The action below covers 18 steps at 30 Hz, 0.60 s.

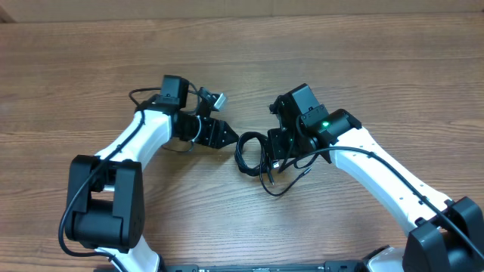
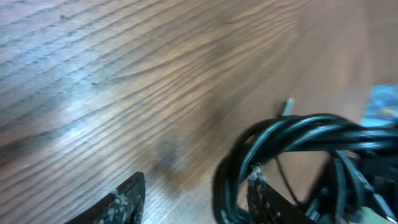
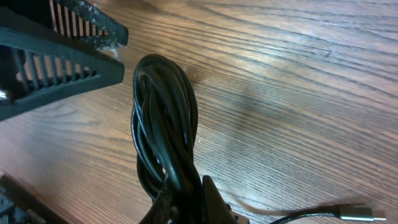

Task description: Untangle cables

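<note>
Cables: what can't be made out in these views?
- Overhead: number of cords in the cables, too small; their right part is hidden under the right gripper.
- Left wrist: bundle blurred, cut by right and bottom edges; whether it touches the left gripper is unclear.
- Right wrist: grip point cut by the bottom edge; silver plug type, too small.

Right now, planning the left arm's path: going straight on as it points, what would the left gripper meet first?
Most likely the cables, the coiled bundle right ahead of the left gripper and clamped by the right gripper; exact depth is unclear.
</note>
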Available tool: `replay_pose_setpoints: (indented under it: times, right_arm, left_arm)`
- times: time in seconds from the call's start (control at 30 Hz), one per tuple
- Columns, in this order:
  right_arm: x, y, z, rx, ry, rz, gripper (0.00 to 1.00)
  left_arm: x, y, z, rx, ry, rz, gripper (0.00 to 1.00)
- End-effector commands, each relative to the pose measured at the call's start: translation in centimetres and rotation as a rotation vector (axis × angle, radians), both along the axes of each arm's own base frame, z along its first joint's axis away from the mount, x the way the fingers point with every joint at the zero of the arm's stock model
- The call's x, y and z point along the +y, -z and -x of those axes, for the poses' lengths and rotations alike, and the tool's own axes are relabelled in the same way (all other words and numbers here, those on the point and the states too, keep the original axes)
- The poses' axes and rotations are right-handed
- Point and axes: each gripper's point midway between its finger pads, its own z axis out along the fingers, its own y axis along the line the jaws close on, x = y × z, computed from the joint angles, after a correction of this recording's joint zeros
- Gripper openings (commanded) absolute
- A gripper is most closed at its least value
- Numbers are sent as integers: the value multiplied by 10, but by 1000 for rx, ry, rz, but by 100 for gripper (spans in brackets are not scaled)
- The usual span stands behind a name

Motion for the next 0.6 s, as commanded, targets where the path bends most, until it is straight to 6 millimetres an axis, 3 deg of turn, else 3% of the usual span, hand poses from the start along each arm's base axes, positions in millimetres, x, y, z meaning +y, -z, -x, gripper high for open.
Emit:
replay_pose_setpoints:
  times: [0.0,0.3,0.57]
  right_arm:
    - [14,-11,3,-23,-117,-72,4]
    - [39,-28,30,-49,-404,-246,4]
    - [40,-35,63,-44,-630,-332,4]
  left_arm:
    - [-17,-24,9,-72,132,169,51]
    - [-15,-31,11,-95,158,215,33]
    - [6,-36,1,-74,79,249,33]
